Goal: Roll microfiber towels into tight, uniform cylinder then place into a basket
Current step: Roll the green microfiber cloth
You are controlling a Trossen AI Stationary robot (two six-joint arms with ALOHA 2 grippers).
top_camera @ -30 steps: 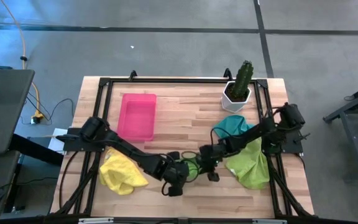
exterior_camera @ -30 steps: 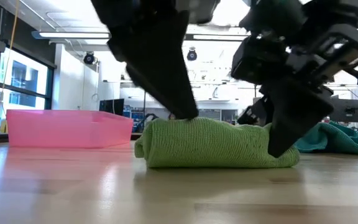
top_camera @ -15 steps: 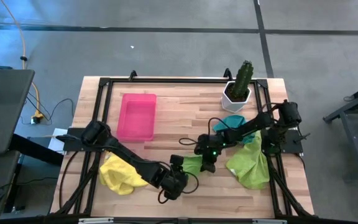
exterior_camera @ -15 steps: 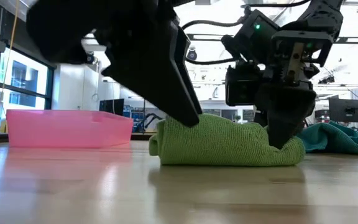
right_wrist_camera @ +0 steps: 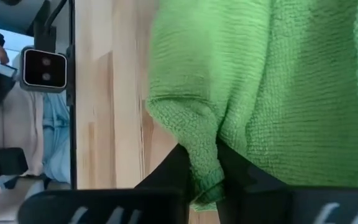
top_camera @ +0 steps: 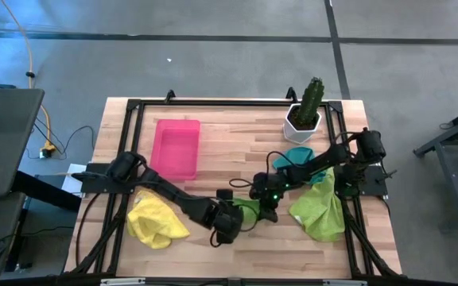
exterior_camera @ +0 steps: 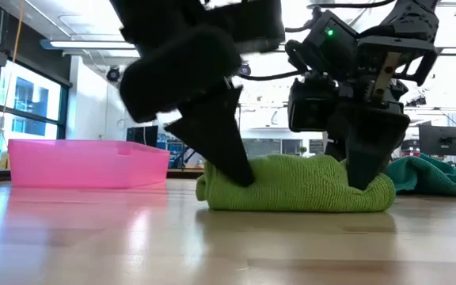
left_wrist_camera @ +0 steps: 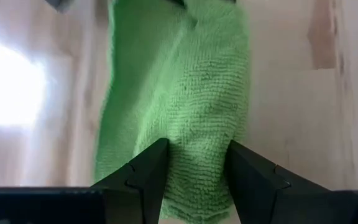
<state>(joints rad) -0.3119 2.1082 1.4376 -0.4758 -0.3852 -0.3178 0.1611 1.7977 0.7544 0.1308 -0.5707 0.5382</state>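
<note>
1. Overhead view: both arms meet near the front middle of the desk (top_camera: 237,151), over a small lime green towel (top_camera: 247,209). The left hand (top_camera: 227,225) sits at the towel's near-left end, the right hand (top_camera: 267,208) at its right end. The pink basket (top_camera: 175,148) lies well apart, toward the far left. A yellow towel (top_camera: 153,222), a teal towel (top_camera: 302,156) and the larger green towel (top_camera: 320,208) wait around the arms, none of them rolled as far as I can see, and a potted cactus (top_camera: 306,111) stands at the far right.

2. Low view: the towel is a low, thick bundle flat on the desk, flatter than a true cylinder. Each hand presses down on one end. To tighten the roll, I judge that both ends should turn together at one pace, so the bundle does not skew or cone.

3. Left wrist view: the left fingers (left_wrist_camera: 143,177) stand apart, straddling a ridge of cloth with pile filling the gap. Pressing down lightly while rolling should keep the layers from slipping.

4. Right wrist view: the right fingers (right_wrist_camera: 173,168) are nearly together, pinching a folded edge of the towel. That seems a thin bite, though the view is too close to be sure. A deeper hold on the outer layer would guard against unrolling on the way to the basket.
</note>
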